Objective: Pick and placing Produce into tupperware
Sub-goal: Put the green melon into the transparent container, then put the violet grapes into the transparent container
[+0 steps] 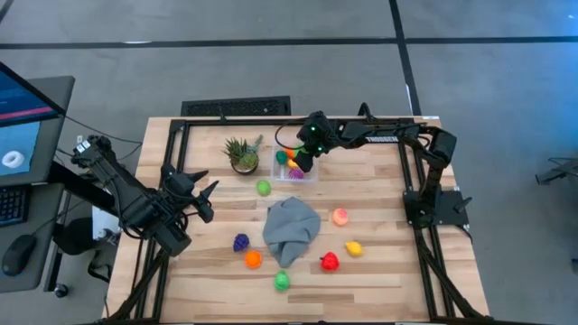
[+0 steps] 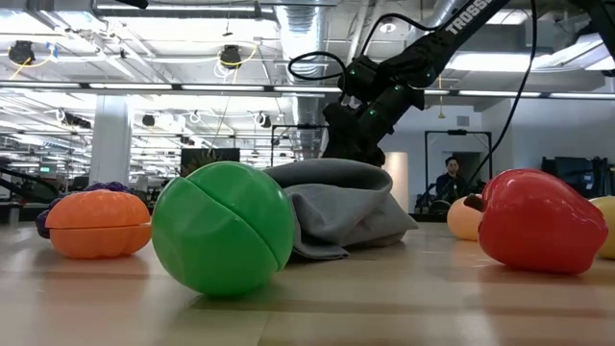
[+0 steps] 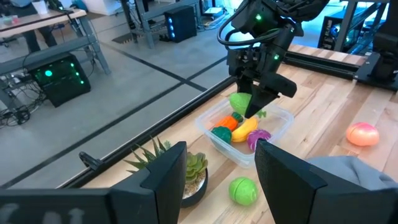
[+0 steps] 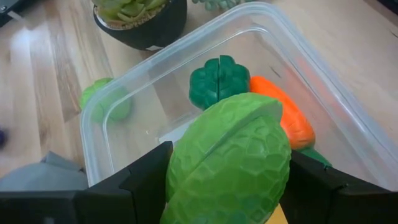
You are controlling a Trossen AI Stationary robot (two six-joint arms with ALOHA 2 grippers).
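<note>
Overhead, the right gripper (image 4: pixel 227 186) points down into the tupperware (image 4: pixel 118 112), clamping a bumpy green fruit (image 4: pixel 227 158).

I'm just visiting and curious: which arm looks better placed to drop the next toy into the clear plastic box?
The right arm. Its gripper holds a bumpy light-green toy vegetable just above the clear square plastic container, which already holds other pieces. The left gripper is open and empty at the table's left edge.
</note>
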